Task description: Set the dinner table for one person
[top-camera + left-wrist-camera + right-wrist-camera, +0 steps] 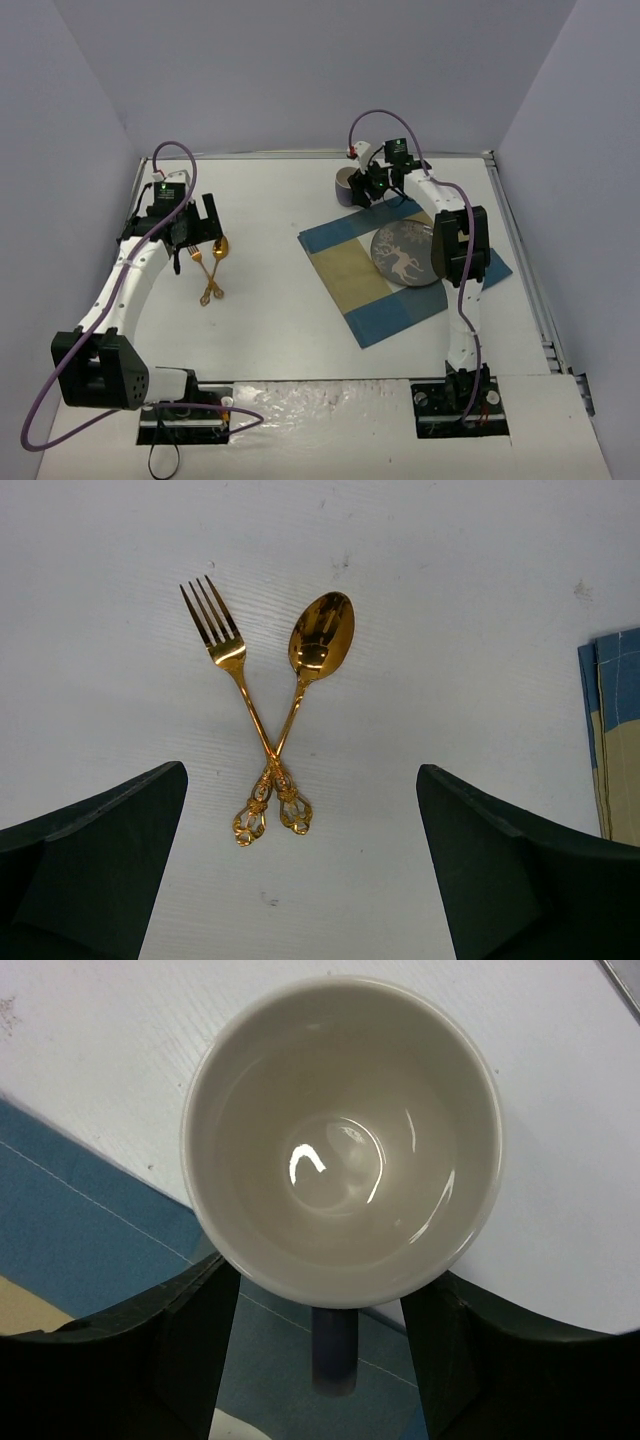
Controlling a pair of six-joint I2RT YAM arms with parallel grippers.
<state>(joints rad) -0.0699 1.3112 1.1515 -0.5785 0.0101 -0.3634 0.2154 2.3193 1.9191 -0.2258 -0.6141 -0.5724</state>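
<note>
On the white dinner table [270, 330] a gold fork [222, 645] and gold spoon [320, 635] lie with crossed handles. My left gripper [302, 771] hangs open above the fork and spoon, touching neither. In the top view the fork [197, 257] and spoon [220, 248] lie just in front of that left gripper [198, 225]. A mug [340, 1140], cream inside with a dark blue handle [332, 1355], stands upright by the placemat's far corner. My right gripper [320, 1280] straddles its near side, one finger on each side of the handle. The rim hides the fingertips, so contact is unclear.
A blue-and-beige checked placemat [350, 270] lies right of centre with a dark patterned plate [400, 255] on it. Its edge shows in the left wrist view [615, 730]. The mug [345, 186] stands near the table's back edge. Grey walls enclose the table.
</note>
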